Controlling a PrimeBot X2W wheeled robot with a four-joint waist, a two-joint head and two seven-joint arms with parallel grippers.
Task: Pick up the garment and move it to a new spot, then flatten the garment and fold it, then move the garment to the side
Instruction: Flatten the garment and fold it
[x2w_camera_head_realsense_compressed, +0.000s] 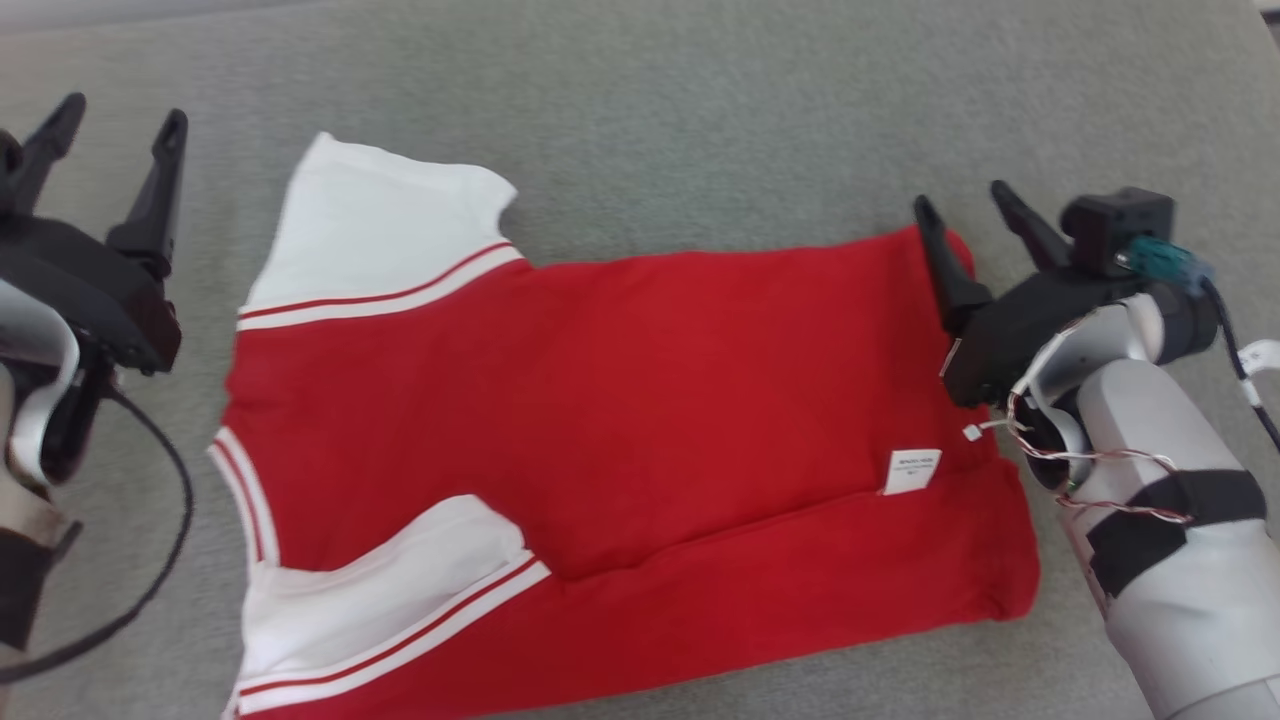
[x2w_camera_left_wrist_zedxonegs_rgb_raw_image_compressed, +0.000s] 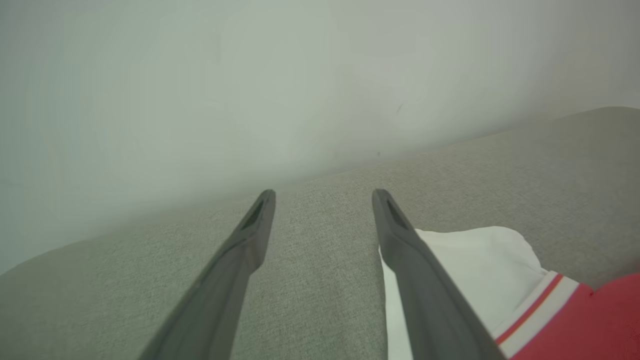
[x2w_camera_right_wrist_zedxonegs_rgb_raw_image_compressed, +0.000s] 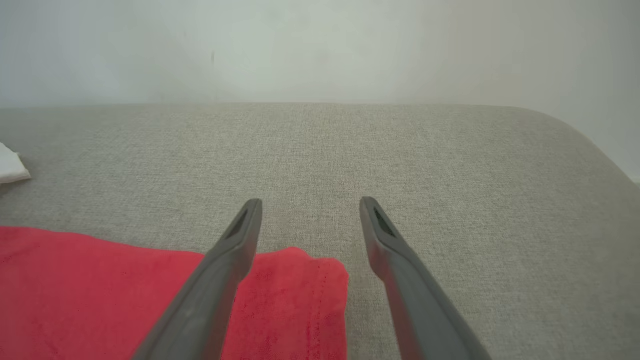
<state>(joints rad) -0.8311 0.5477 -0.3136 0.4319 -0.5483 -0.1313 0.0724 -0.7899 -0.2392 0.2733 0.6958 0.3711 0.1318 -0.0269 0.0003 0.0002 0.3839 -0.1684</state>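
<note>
The left hand (x2w_camera_head_realsense_compressed: 122, 112) hung above the grey upholstered surface (x2w_camera_head_realsense_compressed: 700, 120) just off the garment's left end, its two dark fingers spread wide with nothing between them. In its wrist view the hand (x2w_camera_left_wrist_zedxonegs_rgb_raw_image_compressed: 324, 195) pointed at bare fabric, with the far white sleeve (x2w_camera_left_wrist_zedxonegs_rgb_raw_image_compressed: 480, 265) beside its right finger.

The garment (x2w_camera_head_realsense_compressed: 620, 400), a red shirt with white, red-striped sleeves, lay lengthwise across the middle of the surface. The collar end and both sleeves, the far sleeve (x2w_camera_head_realsense_compressed: 380, 220) and the near one (x2w_camera_head_realsense_compressed: 390, 580), were at the left and the hem was at the right. Its near long edge looked turned over onto the body, and a small white label (x2w_camera_head_realsense_compressed: 912, 470) showed near the hem.

The right hand (x2w_camera_head_realsense_compressed: 961, 197) sat at the far right corner of the hem, wide and empty, its left finger over the red cloth (x2w_camera_right_wrist_zedxonegs_rgb_raw_image_compressed: 295, 300) and its right finger over bare surface.

The shirt looked light, soft and limp, so it would probably sag and bunch if lifted at one point. Pinching it at both ends together, at a shoulder seam or sleeve root on the left and a hem corner on the right, and catching every layer, seemed the safest hold.
</note>
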